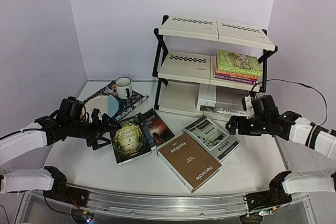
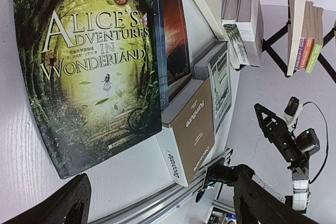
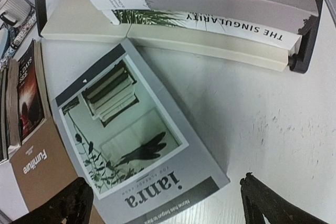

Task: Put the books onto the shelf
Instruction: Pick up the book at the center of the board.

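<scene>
The shelf [image 1: 195,66] stands at the back right. A stack of green, orange and purple books [image 1: 239,64] lies on its middle tier, and white books [image 1: 218,98] lie on the bottom tier, one with a palm-leaf cover [image 3: 210,24]. On the table lie the green Alice book [image 1: 128,137], a dark novel [image 1: 156,124], the brown Decorate book [image 1: 188,161] and the grey ianra book [image 1: 212,137]. My left gripper [image 1: 106,132] is open just left of the Alice book [image 2: 89,66]. My right gripper [image 1: 233,125] is open just right of the ianra book [image 3: 131,140], holding nothing.
A white mug [image 1: 124,87] and a pale blue plate [image 1: 106,106] sit on a patterned placemat [image 1: 131,103] at the back left. A black cable [image 1: 294,85] runs to the right arm. A metal rail [image 1: 157,203] edges the table's front.
</scene>
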Motion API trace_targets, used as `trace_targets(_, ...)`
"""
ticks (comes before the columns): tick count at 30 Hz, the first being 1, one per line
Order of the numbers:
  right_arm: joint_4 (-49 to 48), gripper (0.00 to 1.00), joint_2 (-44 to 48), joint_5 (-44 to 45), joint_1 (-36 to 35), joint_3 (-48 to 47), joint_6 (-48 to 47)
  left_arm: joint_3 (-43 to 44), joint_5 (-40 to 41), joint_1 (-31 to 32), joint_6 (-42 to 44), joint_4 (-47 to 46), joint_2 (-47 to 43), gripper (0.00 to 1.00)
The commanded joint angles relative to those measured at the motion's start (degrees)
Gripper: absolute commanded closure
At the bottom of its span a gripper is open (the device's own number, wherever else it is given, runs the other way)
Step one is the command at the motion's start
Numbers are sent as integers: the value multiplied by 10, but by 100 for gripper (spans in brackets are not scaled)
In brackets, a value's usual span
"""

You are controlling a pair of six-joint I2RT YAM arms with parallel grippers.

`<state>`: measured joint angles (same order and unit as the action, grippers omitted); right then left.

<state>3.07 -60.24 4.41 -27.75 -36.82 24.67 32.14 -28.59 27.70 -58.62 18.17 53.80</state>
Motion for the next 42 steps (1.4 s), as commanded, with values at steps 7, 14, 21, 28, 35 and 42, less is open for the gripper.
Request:
trace_targets(7, -35, 2, 139, -95, -1, 75, 43, 7, 69, 63, -50, -14, -11, 4)
trace_targets(14, -125, 2, 171, -157, -1, 132, 57, -15, 124, 165, -115, -79, 4, 4)
trace_targets(21, -460, 2, 162, -98, -1, 259, 42, 17, 164, 227, -125, -100, 53, 5)
trace_targets(28, -789, 2, 2, -88, -6, 315, -31, 35, 177, 255, -131, -111, 98, 5)
trace_targets(35, -1053, 2, -164, -65, -27, 327, -106, 37, 187, 282, -144, -159, 148, 5)
trace_targets(42, -1060, 2, -197, -48, -67, 279, -160, 49, 192, 286, -140, -174, 168, 4)
